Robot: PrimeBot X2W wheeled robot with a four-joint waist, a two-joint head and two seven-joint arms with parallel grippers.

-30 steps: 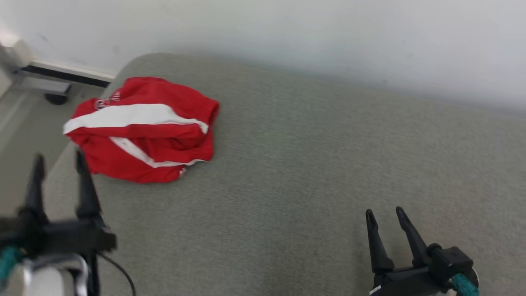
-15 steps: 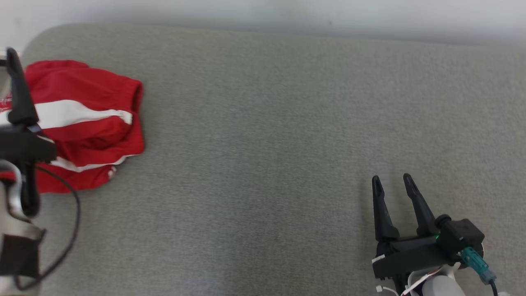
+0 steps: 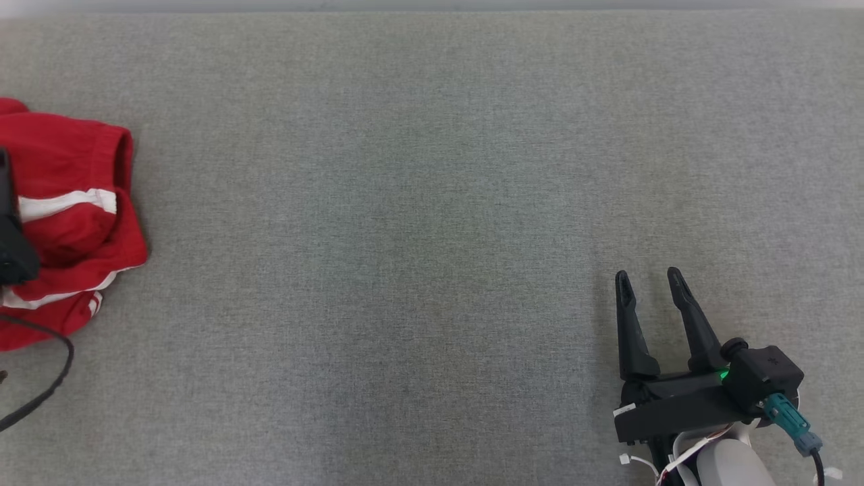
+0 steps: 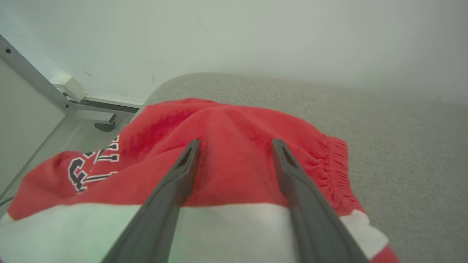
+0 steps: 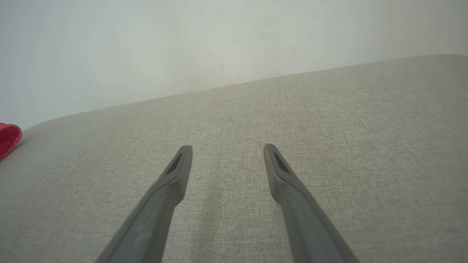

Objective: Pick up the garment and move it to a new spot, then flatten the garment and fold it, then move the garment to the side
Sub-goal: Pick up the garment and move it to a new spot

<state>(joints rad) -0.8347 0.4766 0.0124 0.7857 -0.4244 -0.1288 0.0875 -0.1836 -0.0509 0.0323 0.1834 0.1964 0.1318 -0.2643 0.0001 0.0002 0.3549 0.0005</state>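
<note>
Garment: the red garment (image 3: 67, 216) with white stripes lies bunched at the far left of the grey padded surface (image 3: 432, 202), close to its rounded corner; in the left wrist view you can see dark lettering on one fold and a gathered, elastic-looking hem on the right side.
Handling: you should expect soft, light cloth that will sag and drag once lifted; it looks neither slippery nor fragile; layers are heaped over one another, so a pinch may take more than one ply.
Where to take hold: I judge the raised red ridge between the fingers the readiest bite; the gathered hem is the firmer edge if you want the piece to hang open for flattening.
Left gripper: the left gripper (image 4: 234, 146) hangs over the heap, fingers pointing across the red ridge toward the wall; its jaws stand wide apart and hold nothing; whether the tips touch the cloth you cannot tell.
Right gripper: the right gripper (image 3: 651, 283) rests low at the right of the surface, well apart from the garment, fingers pointing away from you over bare fabric; its jaws are spread and empty.
Step in hand: the first pick-up, not yet made.
</note>
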